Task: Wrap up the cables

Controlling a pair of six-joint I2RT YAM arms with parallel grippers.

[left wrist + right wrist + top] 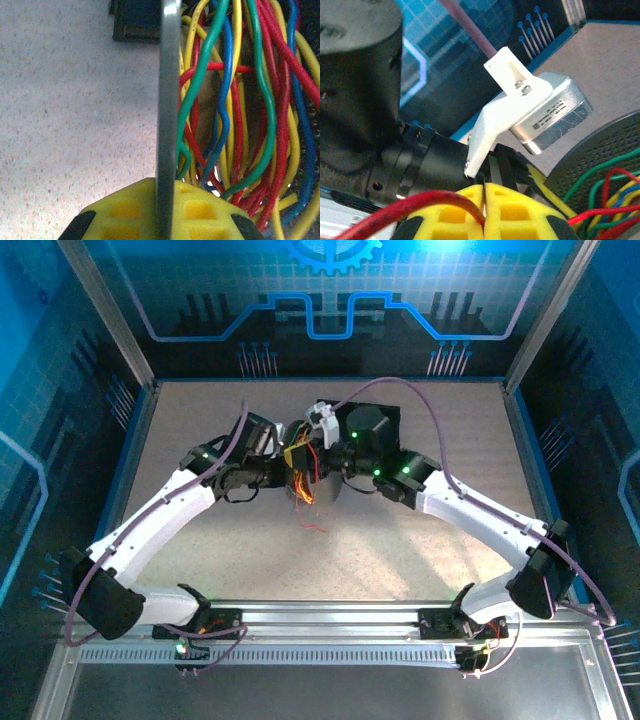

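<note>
The cables [235, 125] are hanging in a loose, many-coloured tangle at mid-counter [400, 550] between the arms, looping against the black perforated spool [600, 160]. They are looking light, thin and floppy, and likely to snag, so taking one strand near its end seems wisest. The left hand [167, 215] is clamping the spool's thin rim. The right hand [484, 200], fully closed, is apparently pinching a red strand [435, 200].

Two arms: left arm [165, 502], right arm [485, 515]. One tangled bundle of cables [235, 110], four colours: red, yellow, green, blue; strands too many to count. One black spool [607, 150].
</note>
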